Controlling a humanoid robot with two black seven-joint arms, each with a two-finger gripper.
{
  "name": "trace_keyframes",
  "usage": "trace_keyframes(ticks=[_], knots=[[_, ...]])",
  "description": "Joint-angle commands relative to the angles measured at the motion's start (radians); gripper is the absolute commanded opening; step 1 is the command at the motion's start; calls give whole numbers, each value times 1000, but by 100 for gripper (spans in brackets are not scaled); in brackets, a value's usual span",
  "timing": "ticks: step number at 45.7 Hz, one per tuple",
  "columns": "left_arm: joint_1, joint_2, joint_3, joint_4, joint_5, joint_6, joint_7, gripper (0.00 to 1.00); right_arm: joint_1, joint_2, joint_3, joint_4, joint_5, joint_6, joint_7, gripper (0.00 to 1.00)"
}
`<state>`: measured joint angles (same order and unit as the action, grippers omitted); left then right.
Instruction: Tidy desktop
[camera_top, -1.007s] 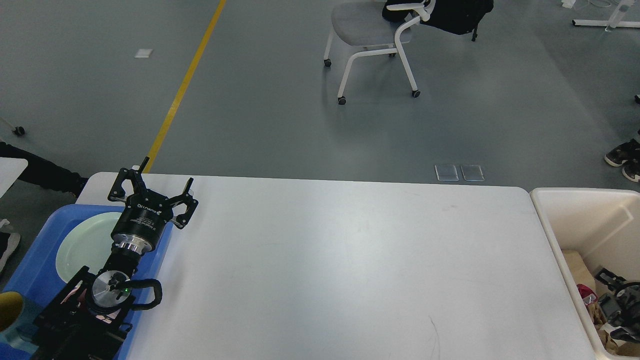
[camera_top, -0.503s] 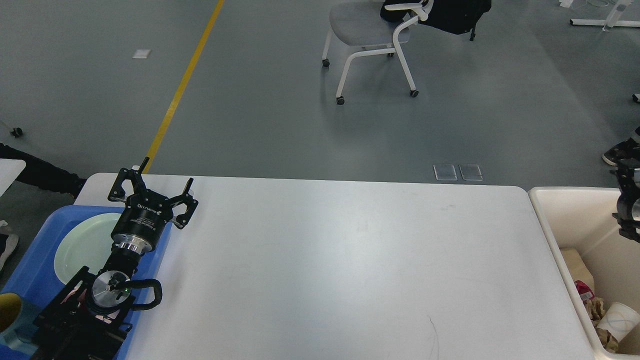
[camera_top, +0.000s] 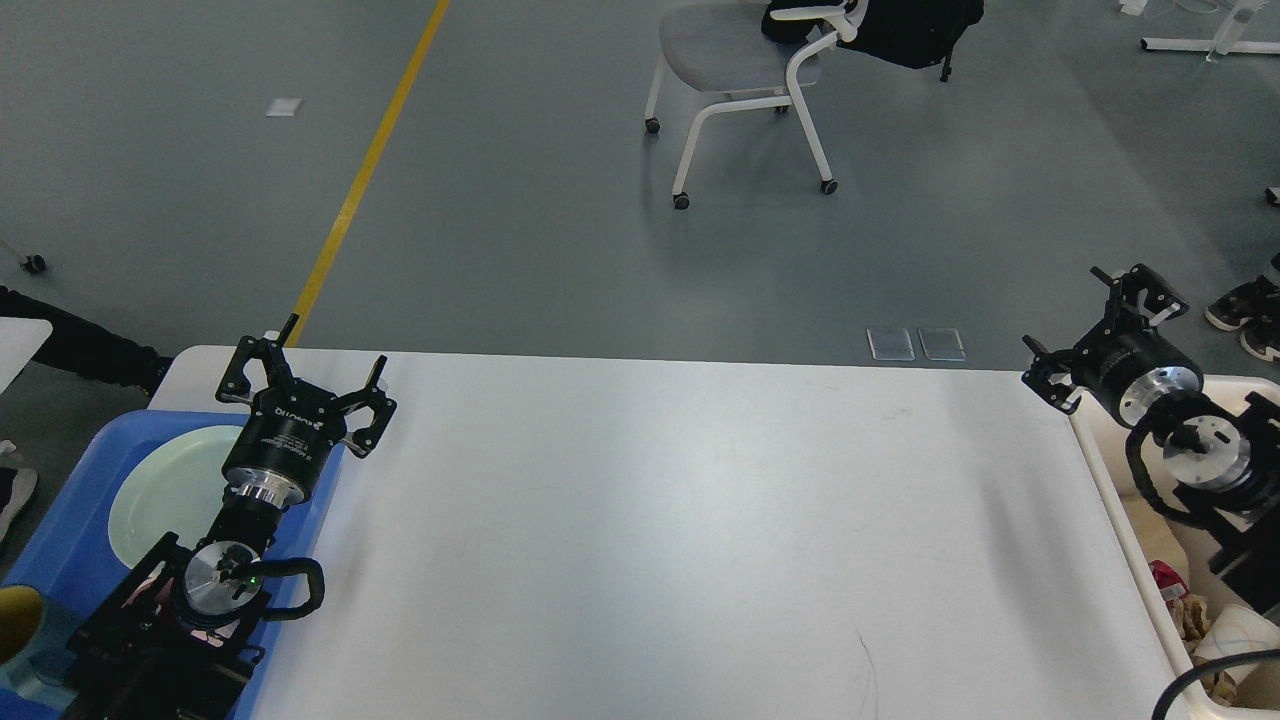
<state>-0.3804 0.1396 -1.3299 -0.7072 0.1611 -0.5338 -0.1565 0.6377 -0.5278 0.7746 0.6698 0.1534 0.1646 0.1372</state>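
Grey flooring with a yellow line (camera_top: 370, 165) surrounds the desktop (camera_top: 680, 530), which fills the centre foreground. Lettering on the left gripper (camera_top: 322, 352) body is illegible. Both the left gripper and the right gripper (camera_top: 1075, 320) have fingers spread, holding nothing. Blue tray (camera_top: 70, 520) left, cream bin (camera_top: 1120, 470) right.

Grey floor (camera_top: 560, 200) with 1 yellow line (camera_top: 365, 165) — a white-framed wheeled chair (camera_top: 745, 90) stands beyond.

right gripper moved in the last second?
Yes. The right gripper rose out of the cream-white plastic bin and now hangs open above the bin's far left corner.
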Motion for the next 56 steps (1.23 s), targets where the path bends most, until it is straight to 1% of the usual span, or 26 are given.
trace_keyframes(ticks=[1,3,5,9,13,21,26,34,40,47,53,56], knots=[[0,0,0,0,0,0,0,96,-110,66,51,77,-3,33,241,100],[0,0,0,0,0,0,0,96,-131,92,54,82,-15,33,286,100],[0,0,0,0,0,0,0,96,-151,112,69,86,-32,26,303,100],[0,0,0,0,0,0,0,96,-182,144,109,86,-49,1,306,100],[0,0,0,0,0,0,2,96,-196,152,115,83,-92,-22,309,100],[0,0,0,0,0,0,2,96,-197,146,121,86,-107,-20,314,100],[0,0,0,0,0,0,2,96,-197,147,147,80,-107,-17,346,100],[0,0,0,0,0,0,2,96,-197,146,161,76,-107,-19,349,100],[0,0,0,0,0,0,0,96,-230,141,203,111,-106,-13,369,100],[0,0,0,0,0,0,0,96,-234,140,203,135,-106,-14,367,100],[0,0,0,0,0,0,0,96,-277,117,203,224,-106,-13,367,100],[0,0,0,0,0,0,0,96,-283,114,201,238,-107,-14,367,100]])
